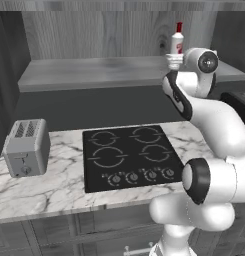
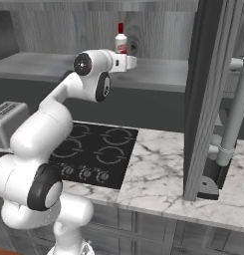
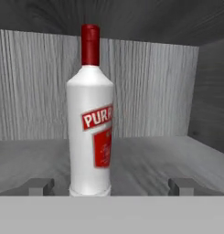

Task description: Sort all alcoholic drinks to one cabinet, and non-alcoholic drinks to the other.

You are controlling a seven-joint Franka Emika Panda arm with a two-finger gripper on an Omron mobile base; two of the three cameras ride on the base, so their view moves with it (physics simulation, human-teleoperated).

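One white bottle (image 3: 90, 119) with red cap and red label, upright at centre of the hand view, base on the grey wood-grain cabinet shelf (image 3: 35, 160). Same bottle at upper right of the left base view (image 1: 177, 41) and at upper centre of the right base view (image 2: 121, 41), standing on the shelf against the wood-grain back panel.

One gripper (image 3: 111, 186), jaws spread wide, gripping nothing. Two grey fingertips (image 3: 40, 186) at lower left and lower right of the hand view, one on each side of the bottle base, each well clear of it; bottle closer to the left tip than to the right. In the left base view, gripper (image 1: 174, 61) just below the bottle at upper right; in the right base view, gripper (image 2: 129, 62) just below and right of the bottle.

One white arm (image 1: 214, 125), rising from lower right of the left base view and bending up to the shelf.

One black cooktop (image 1: 129, 155) at centre of the left base view, set in the marble counter (image 1: 49, 190): four burner rings, four knobs along the front edge. Same cooktop at centre left of the right base view (image 2: 108, 152).

One silver toaster (image 1: 26, 147) at left of the left base view, on the counter, apart from the cooktop; partly visible at the left edge of the right base view (image 2: 6, 117).

One dark upright panel (image 2: 205, 94) at right of the right base view, an open cabinet door hanging above the counter. The door's grey bar handle just right of it.
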